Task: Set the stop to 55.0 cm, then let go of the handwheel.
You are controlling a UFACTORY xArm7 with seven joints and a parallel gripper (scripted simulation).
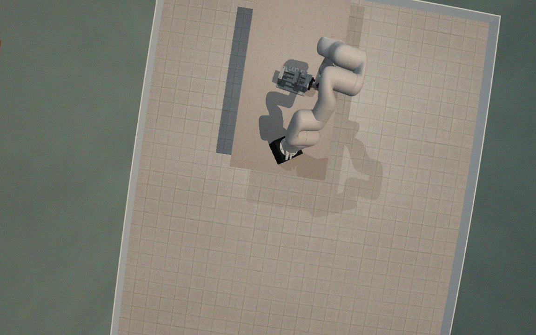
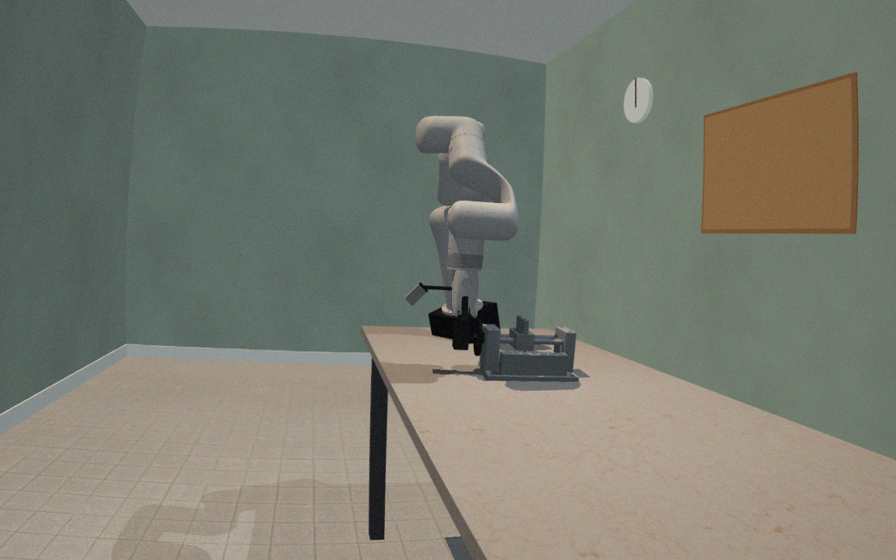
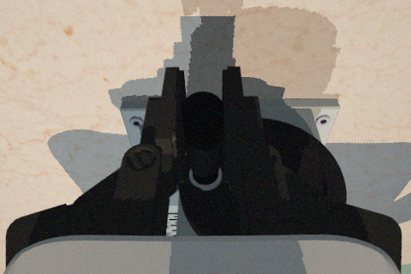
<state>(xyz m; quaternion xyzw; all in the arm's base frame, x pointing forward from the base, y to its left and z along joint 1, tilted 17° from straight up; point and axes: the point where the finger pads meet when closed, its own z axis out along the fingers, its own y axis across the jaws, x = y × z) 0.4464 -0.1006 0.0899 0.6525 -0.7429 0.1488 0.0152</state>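
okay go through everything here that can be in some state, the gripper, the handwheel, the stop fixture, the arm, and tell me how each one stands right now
gripper: shut on the handwheel's crank knob, fingers either side of it.
handwheel: held by its knob, not yet let go.
stop fixture: flat on the table, upright; its setting cannot be read.
arm: folded over, wrist down at the fixture's handwheel end.
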